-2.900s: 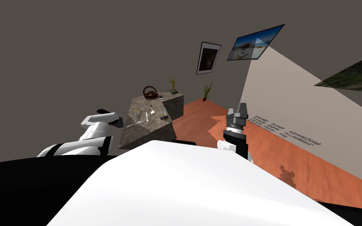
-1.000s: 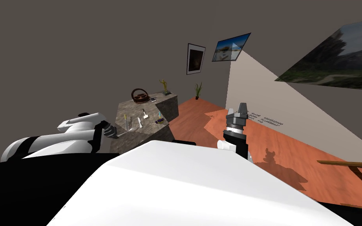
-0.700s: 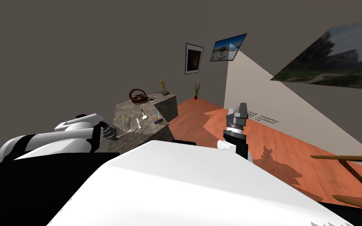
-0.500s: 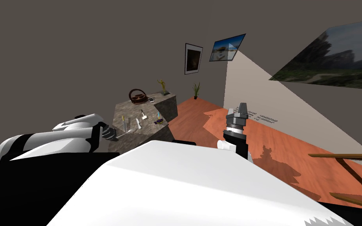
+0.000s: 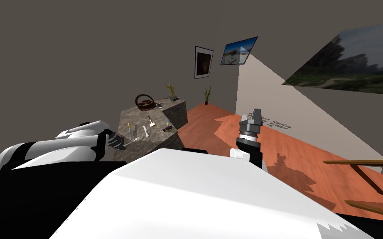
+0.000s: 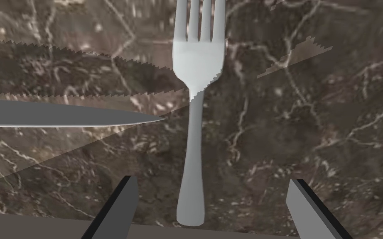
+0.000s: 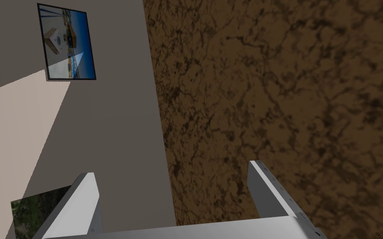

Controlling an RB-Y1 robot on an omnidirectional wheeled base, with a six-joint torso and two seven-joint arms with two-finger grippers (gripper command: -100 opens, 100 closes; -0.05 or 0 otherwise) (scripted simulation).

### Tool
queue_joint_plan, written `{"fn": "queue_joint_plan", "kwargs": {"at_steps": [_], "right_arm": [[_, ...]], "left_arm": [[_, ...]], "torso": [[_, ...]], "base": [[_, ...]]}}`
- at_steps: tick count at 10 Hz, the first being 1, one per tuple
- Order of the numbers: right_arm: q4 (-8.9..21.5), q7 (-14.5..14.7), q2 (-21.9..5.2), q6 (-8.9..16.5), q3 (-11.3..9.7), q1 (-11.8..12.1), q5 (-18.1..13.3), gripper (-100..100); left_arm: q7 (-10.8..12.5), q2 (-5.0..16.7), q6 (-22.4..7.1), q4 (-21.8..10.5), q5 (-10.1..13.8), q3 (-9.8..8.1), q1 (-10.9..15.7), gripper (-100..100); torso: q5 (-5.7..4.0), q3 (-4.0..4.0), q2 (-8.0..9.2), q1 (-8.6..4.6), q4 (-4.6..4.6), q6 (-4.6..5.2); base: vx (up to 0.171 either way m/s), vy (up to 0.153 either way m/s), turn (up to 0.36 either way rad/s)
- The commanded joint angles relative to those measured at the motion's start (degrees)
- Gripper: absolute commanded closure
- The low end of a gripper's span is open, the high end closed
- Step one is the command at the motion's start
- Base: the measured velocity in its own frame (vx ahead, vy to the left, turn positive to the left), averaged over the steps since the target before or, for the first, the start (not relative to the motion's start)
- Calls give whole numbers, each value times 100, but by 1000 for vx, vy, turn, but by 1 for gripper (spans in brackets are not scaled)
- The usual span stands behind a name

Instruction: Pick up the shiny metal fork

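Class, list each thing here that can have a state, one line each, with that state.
fork, lying flat on the marble counter, ungrasped
left gripper, jaws open, either side of the fork's handle
right gripper, jaws open, empty
grey blade, lying flat, tip apart from the fork

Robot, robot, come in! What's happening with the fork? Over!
Left gripper open, straddling fork on marble counter. Right gripper open, idle. Knife blade tip close beside fork neck, not touching.
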State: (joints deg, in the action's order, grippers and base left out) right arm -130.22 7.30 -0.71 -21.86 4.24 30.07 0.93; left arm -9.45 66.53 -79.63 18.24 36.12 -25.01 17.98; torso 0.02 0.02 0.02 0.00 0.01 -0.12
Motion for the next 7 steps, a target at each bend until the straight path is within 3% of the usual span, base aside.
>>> {"fn": "queue_joint_plan", "kwargs": {"at_steps": [1,2,3,4,6,7], "right_arm": [[0,0,0,0,0,0,0,0],[0,0,0,0,0,0,0,0],[0,0,0,0,0,0,0,0],[0,0,0,0,0,0,0,0],[0,0,0,0,0,0,0,0],[0,0,0,0,0,0,0,0]], "left_arm": [[0,0,0,0,0,0,0,0],[30,-158,174,-35,-34,13,-14,-100],[30,-158,174,70,-34,13,-14,-100],[49,-264,290,-60,-56,23,-22,-100],[78,-245,217,82,-37,5,-51,-100],[43,-237,266,23,-50,21,-12,100]], "torso": [[0,0,0,0,0,0],[0,0,0,0,0,0],[3,1,2,3,0,0],[0,0,0,2,0,2],[-1,0,0,1,0,2],[0,0,0,1,0,0]], "base": [[0,0,0],[-4,5,-13],[0,0,0],[0,0,0],[0,0,0],[0,0,0]]}}
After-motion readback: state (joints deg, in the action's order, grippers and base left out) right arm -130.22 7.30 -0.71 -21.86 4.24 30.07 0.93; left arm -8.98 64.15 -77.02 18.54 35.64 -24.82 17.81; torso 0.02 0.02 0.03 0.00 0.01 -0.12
